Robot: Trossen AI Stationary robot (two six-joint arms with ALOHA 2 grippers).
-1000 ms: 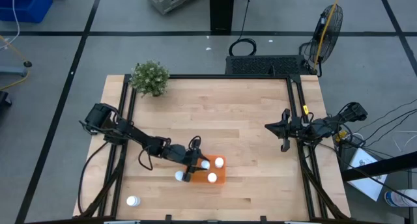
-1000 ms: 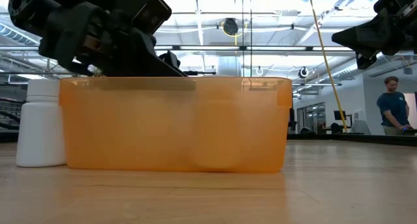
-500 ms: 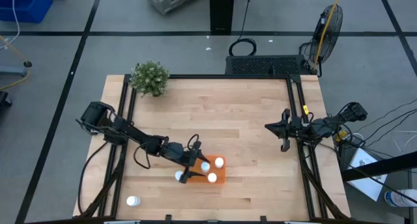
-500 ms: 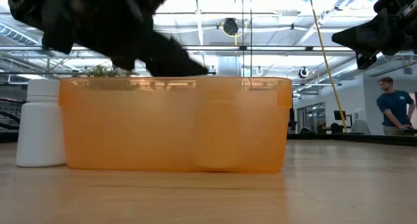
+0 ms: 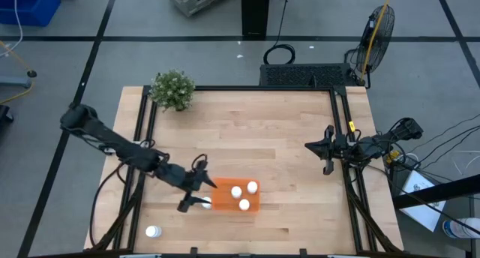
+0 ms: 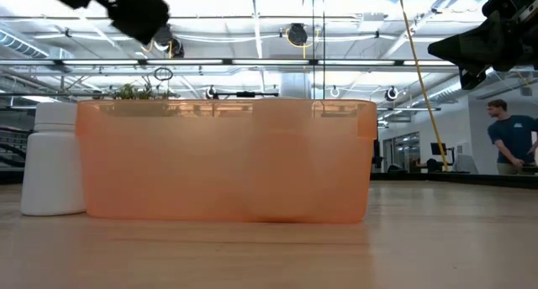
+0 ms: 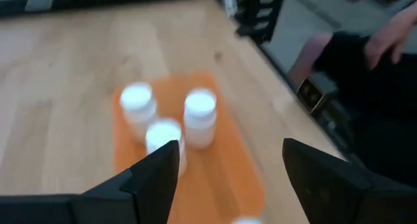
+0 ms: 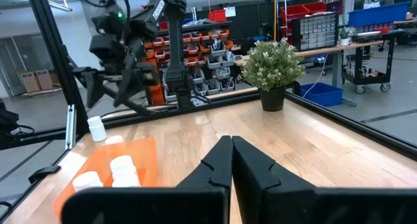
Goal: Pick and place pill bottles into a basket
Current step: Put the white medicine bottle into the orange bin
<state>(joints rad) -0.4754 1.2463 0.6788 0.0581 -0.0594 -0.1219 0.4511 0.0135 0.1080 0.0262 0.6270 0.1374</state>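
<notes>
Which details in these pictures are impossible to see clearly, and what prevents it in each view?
- High view: the pill bottle beside the basket is partly hidden under the left gripper.
- Low view: the bottles inside the basket show only as faint shapes through its orange wall.
- Left wrist view: the three bottles in the basket are blurred; no labels can be read.
- High view: the lone bottle near the table's edge is too small for detail.
</notes>
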